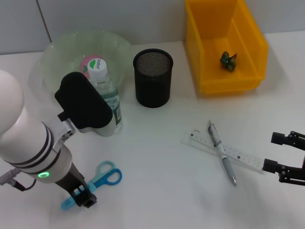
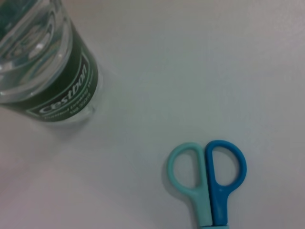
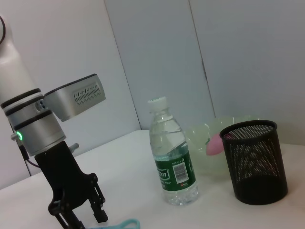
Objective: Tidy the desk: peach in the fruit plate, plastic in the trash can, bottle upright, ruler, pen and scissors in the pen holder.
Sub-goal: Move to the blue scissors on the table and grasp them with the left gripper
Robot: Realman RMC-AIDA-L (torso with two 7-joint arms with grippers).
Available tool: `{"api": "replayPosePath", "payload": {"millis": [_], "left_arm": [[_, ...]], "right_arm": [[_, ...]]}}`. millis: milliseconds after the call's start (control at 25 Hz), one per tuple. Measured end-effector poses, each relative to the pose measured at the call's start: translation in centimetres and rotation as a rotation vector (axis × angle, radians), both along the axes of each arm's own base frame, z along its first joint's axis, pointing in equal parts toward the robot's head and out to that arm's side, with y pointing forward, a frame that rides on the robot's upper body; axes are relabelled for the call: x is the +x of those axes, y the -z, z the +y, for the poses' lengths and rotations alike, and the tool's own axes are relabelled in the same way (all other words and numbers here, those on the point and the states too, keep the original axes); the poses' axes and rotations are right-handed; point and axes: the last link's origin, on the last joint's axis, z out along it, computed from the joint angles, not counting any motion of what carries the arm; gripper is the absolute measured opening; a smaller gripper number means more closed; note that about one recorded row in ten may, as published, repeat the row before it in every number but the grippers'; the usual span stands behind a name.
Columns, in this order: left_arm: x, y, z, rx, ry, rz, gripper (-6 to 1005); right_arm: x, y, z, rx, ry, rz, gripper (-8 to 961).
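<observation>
Standing bottle (image 2: 45, 67) label reads "Cestbon" in white.

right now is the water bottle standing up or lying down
Upright. The water bottle stands on its base on the table, white cap on top, beside the black mesh pen holder.

left gripper (image 1: 82, 198): low, front-left, fingers apart | right gripper (image 1: 285, 155): right edge, fingers apart
</observation>
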Motion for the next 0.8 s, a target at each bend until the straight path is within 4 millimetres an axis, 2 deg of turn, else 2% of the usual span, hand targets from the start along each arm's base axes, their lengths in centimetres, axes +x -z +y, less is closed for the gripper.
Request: {"api": "replayPosePath", "payload": {"millis": [40,160,400,800], "left_arm": [[-0.07,0.01,0.03,-0.001,-0.001,0.001,311],[-0.24,0.1,0.11,-0.007,-0.002,0.005,524],[-0.46,0.37,0.34,-0.019,-0.016,0.012,561],[-0.36,0.54,0.37,-0.023,-0.007,0.016,550]], "right_arm": [[-0.02,0.0,0.03,0.0,-0.001,0.0,756],[-0.05,-0.03,0.11,0.0,-0.003,-0.001,755],[-0.06,-0.05,0.13,0.0,-0.004,-0.001,754],[0.01,-0.06,0.03,0.0,-0.001,-0.002,752]]}}
